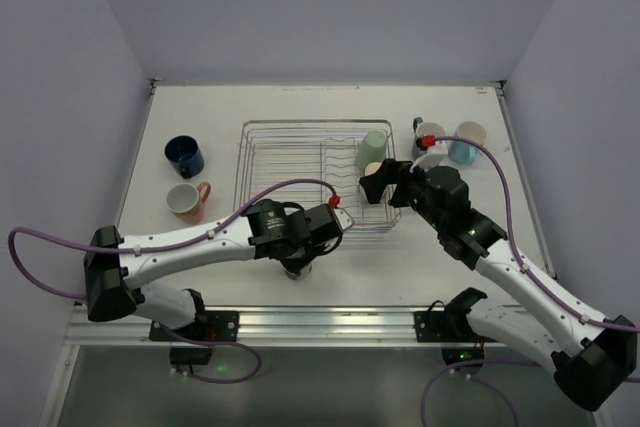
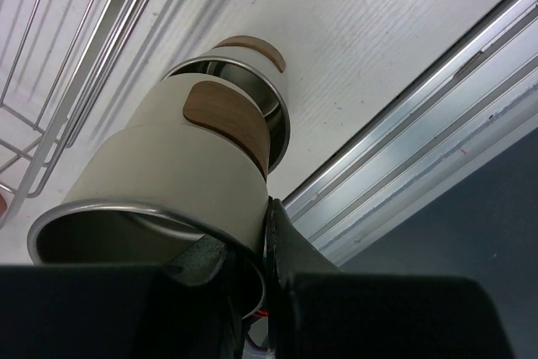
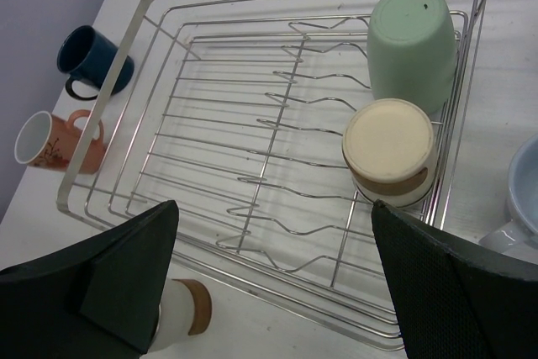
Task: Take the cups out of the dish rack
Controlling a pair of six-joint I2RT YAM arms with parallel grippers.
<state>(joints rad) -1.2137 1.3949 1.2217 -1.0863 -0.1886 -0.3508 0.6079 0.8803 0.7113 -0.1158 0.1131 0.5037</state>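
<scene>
Now left hand point(image 2: 252, 271), angled down, pinches cream cup point(image 2: 168, 166) by its rim.

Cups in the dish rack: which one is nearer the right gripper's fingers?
The cream cup with the brown band; the mint green cup stands beyond it, farther back in the right wrist view.

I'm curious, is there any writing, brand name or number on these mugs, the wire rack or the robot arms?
No words, numbers or logos can be read in any of the three views.
salmon mug: small dark marks on its side, too blurred to tell lettering from a drawing.
cream-and-brown cup: plain, no print visible.
</scene>
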